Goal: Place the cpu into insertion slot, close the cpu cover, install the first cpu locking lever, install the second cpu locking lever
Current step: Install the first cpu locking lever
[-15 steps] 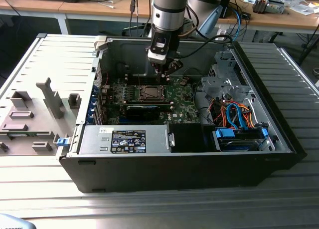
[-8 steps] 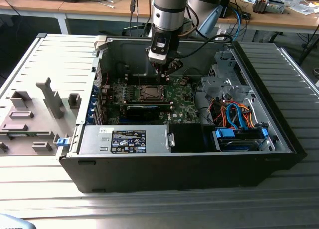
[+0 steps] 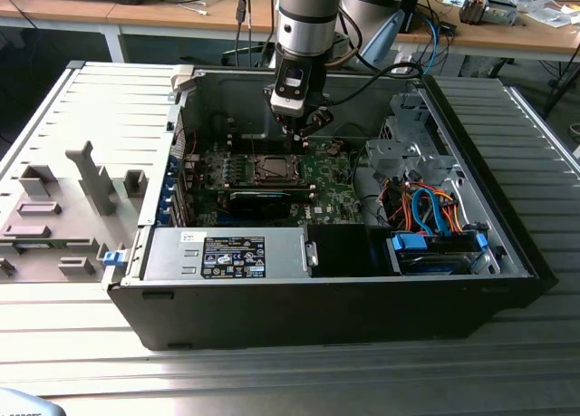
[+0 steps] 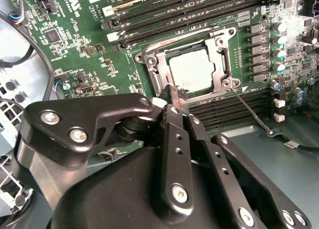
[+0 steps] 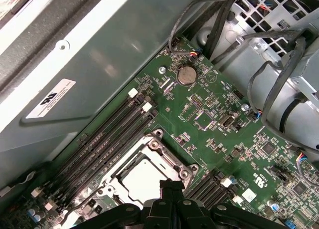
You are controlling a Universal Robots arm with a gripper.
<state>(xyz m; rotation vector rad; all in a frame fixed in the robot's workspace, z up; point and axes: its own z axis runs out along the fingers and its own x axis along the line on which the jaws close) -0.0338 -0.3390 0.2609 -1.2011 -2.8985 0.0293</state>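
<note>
The arm (image 3: 308,17) is reaching down into the open computer case (image 3: 272,316), which is lying on the ribbed metal worktop (image 3: 272,380), and its jaws are hanging just above the green board (image 3: 331,176), close by the socket (image 4: 145,55). In the second wrist view the jaws are showing pressed together with nothing visible between them, their tip pointing at the socket's near edge; whether it is touching the metal there I cannot tell. The chip (image 4: 192,69) is sitting flat in the socket, its pale silver top showing through the window of the cover (image 4: 219,52), which is lying down over it. One thin wire lever (image 4: 249,109) is sticking out from a corner of the socket, slanting across the black memory slots (image 4: 214,114), its hooked end out over the grey case floor. A second wire (image 4: 184,34) is running along the socket's opposite edge; whether it is latched I cannot tell. Off to the exterior view's left a grey plate with raised part holders is lying flat beside the case, and blue and orange cables (image 3: 426,208) are curling at the case's other end
</note>
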